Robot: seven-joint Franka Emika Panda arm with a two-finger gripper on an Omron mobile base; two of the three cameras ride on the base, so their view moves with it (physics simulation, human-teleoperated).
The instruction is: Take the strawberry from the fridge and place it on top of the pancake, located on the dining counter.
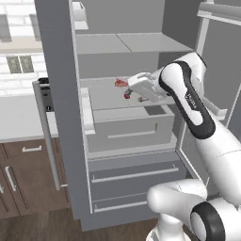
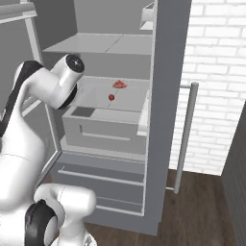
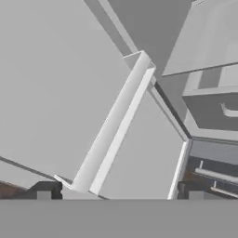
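The white arm (image 1: 197,113) reaches from the lower right of the frame toward the open fridge (image 1: 61,117). Its jaws stand wide apart, holding nothing. The strawberry (image 2: 111,97) sits mid-frame on a shelf, away from the gripper (image 1: 141,89). Behind it lies a pinkish-red slab (image 2: 119,84).

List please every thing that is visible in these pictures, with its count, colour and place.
fridge: one, matte grey, doors open, facing the robot.
strawberry: one, deep red, on the middle shelf inside the fridge.
pinkish-red slab: one, on the same shelf, behind the strawberry.
fridge handles: two, silver, vertical, one on each open door.
lower drawers: two, grey, below the shelves.
kitchen cabinets: dark wood, left of the fridge.
brick wall: white, right of the fridge.
gripper: one, white with dark finger tips, open, in front of the fridge, turned away from the strawberry.
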